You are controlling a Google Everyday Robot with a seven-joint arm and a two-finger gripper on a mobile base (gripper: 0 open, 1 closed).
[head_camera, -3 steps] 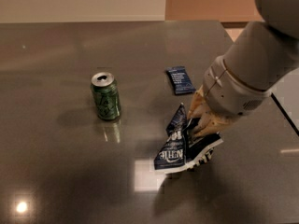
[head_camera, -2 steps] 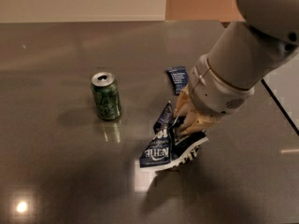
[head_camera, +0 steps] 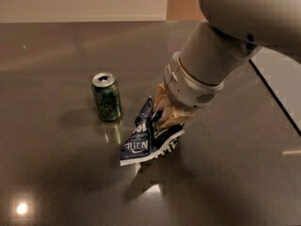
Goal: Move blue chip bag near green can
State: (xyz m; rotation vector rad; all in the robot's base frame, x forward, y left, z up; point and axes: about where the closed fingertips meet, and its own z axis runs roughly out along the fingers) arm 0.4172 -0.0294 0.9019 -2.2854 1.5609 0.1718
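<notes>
blue chip bag (head_camera: 142, 144) — long axis slanted down-left | gripper (head_camera: 161, 118) jaws pinch top, beside green can (head_camera: 107, 98)

The arm (head_camera: 214, 51) fills the upper right of the frame as a smooth, rounded shell of pale grey, with two small dark spots on its underside and a thick cylindrical section below. Toward the centre it ends in a lighter wrist collar (head_camera: 188, 91) made of stacked rings, marked by thin seams, a small pale tab on its left edge and a patch of fine dark perforations on its lower right. The gripper (head_camera: 163, 118) sits at the centre of the frame just under the collar, its stubby fingers (head_camera: 175, 118) a dull tan-yellow.
</notes>
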